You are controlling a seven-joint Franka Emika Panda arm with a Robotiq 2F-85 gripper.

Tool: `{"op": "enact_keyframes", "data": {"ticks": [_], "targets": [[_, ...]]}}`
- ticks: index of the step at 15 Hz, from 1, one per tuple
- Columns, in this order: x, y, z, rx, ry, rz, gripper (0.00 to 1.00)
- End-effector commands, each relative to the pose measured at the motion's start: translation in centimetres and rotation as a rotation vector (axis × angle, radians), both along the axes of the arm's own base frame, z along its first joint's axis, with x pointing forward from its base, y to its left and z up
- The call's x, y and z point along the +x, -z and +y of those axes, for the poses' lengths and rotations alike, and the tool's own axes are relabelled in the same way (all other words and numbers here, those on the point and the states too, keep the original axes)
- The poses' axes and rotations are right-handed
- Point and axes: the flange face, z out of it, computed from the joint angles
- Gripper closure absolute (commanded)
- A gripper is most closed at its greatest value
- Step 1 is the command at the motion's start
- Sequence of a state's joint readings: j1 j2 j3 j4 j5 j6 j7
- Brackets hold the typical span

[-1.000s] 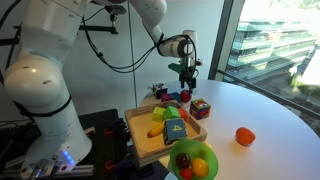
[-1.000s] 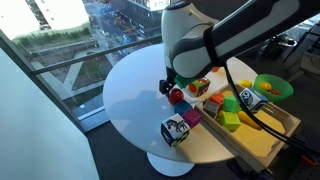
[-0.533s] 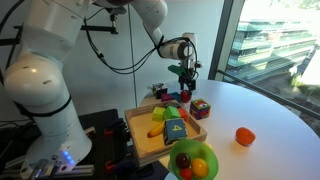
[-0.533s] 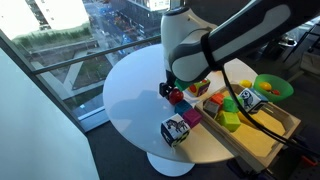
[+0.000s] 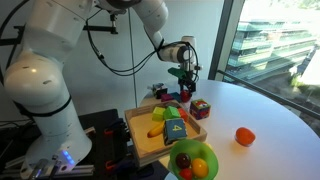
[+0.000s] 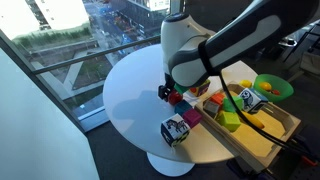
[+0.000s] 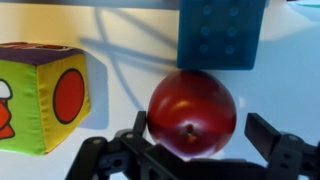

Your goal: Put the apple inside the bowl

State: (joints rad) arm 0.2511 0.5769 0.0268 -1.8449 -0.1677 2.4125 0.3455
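Note:
The glossy red apple point(image 7: 192, 112) rests on the white table, stem up, between my gripper's point(image 7: 200, 130) two black fingers. The left finger is right at the apple's side and the right finger stands a little apart, so the gripper is open around it. In both exterior views the gripper point(image 5: 184, 86) point(image 6: 170, 90) is low over the apple point(image 5: 185, 98) point(image 6: 177, 97) near the table's edge. The small green bowl point(image 5: 182, 152) point(image 6: 272, 87) stands apart from the gripper, past the tray, and holds a dark red fruit, a small red piece and a yellow piece.
A dark blue block point(image 7: 222, 32) lies just behind the apple and a soft multicoloured cube point(image 7: 40, 95) beside it. A wooden tray point(image 5: 140, 135) point(image 6: 285, 125) holds several toys. An orange-red ball point(image 5: 244, 136) and a patterned cube point(image 6: 175, 130) sit on the round table point(image 6: 125, 95).
My gripper has come down a little, so its fingers now stand on both sides of the apple. The apple has not moved.

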Motion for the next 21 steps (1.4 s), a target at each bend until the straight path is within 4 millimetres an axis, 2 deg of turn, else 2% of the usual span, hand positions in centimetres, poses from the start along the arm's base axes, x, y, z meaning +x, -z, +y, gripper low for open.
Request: {"op": "enact_keyframes", "data": {"ticks": [1, 2, 4, 5, 14, 21], "targets": [[0.7, 0.3, 0.1, 0.021, -0.026, -0.004, 0.25], [0.7, 0.3, 0.1, 0.021, -0.032, -0.006, 0.26], [0.7, -0.2, 0.1, 0.024, -0.038, -0.009, 0.40], [0.7, -0.8, 0.1, 0.026, -0.036, -0.012, 0.42], [0.5, -6.5, -0.4, 0.020, 0.022, -0.032, 0.42], [-0.7, -10.7, -3.3, -0.021, 0.071, 0.012, 0.42]]}}
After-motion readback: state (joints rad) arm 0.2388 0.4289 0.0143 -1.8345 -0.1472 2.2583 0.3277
